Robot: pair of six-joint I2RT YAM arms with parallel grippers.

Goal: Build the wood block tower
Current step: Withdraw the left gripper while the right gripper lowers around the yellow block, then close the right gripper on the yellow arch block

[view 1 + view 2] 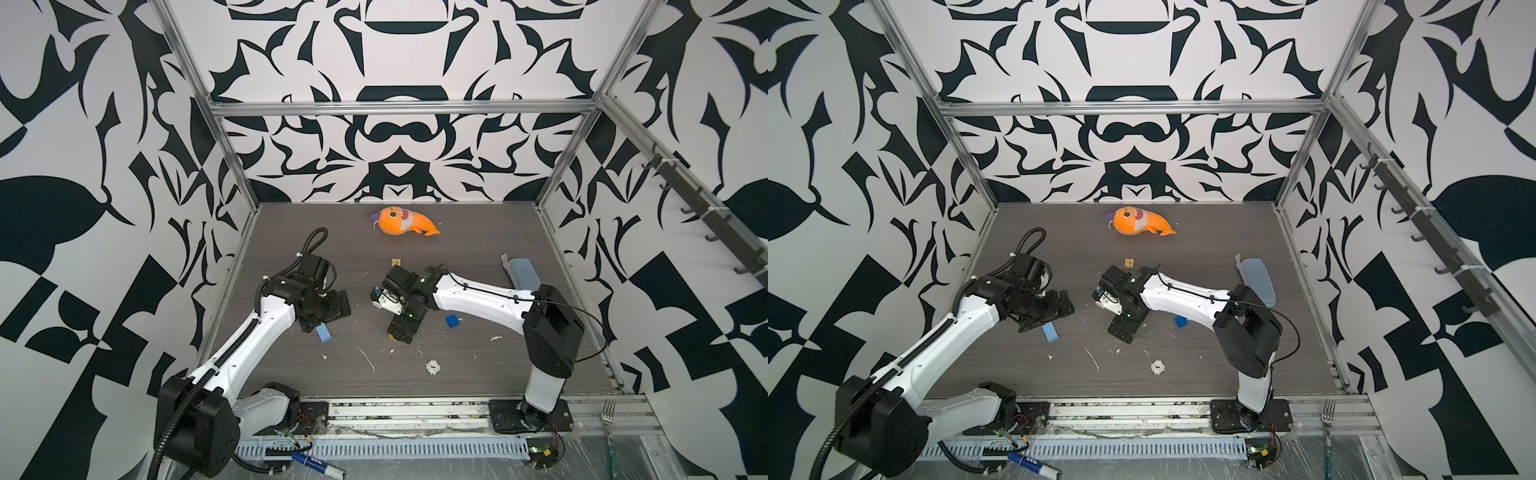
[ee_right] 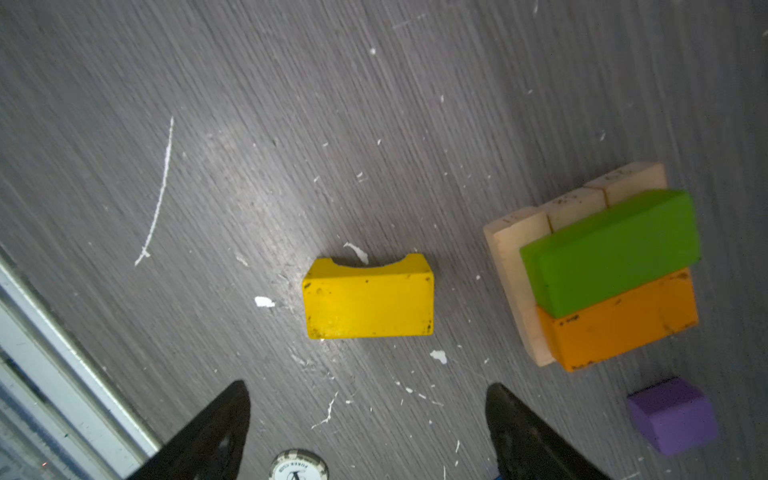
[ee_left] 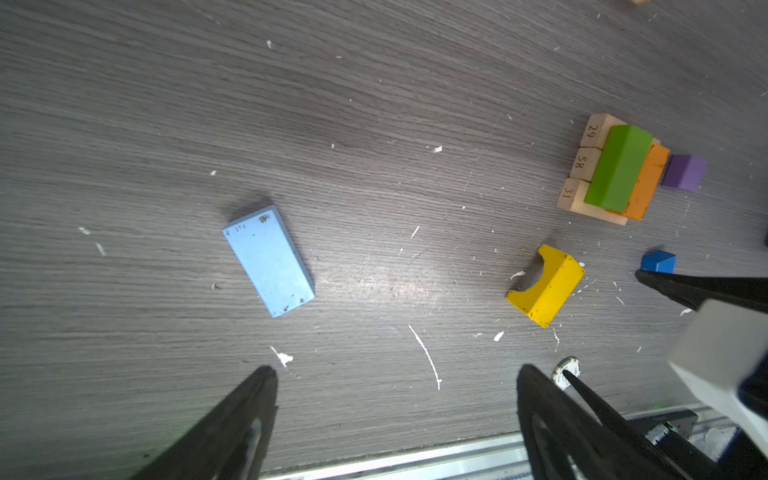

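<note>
The tower stands near the middle of the tabletop, hidden under the right arm in both top views. It is three tan bars laid side by side, with an orange brick and a green brick lying across them, touching each other. A purple cube sits just beside the orange brick. A yellow block with an arched notch lies near the stack, ahead of the right end effector, which is released and holds nothing. The left end effector is also released, near a light-blue brick. A blue cube lies beyond the yellow block.
</note>
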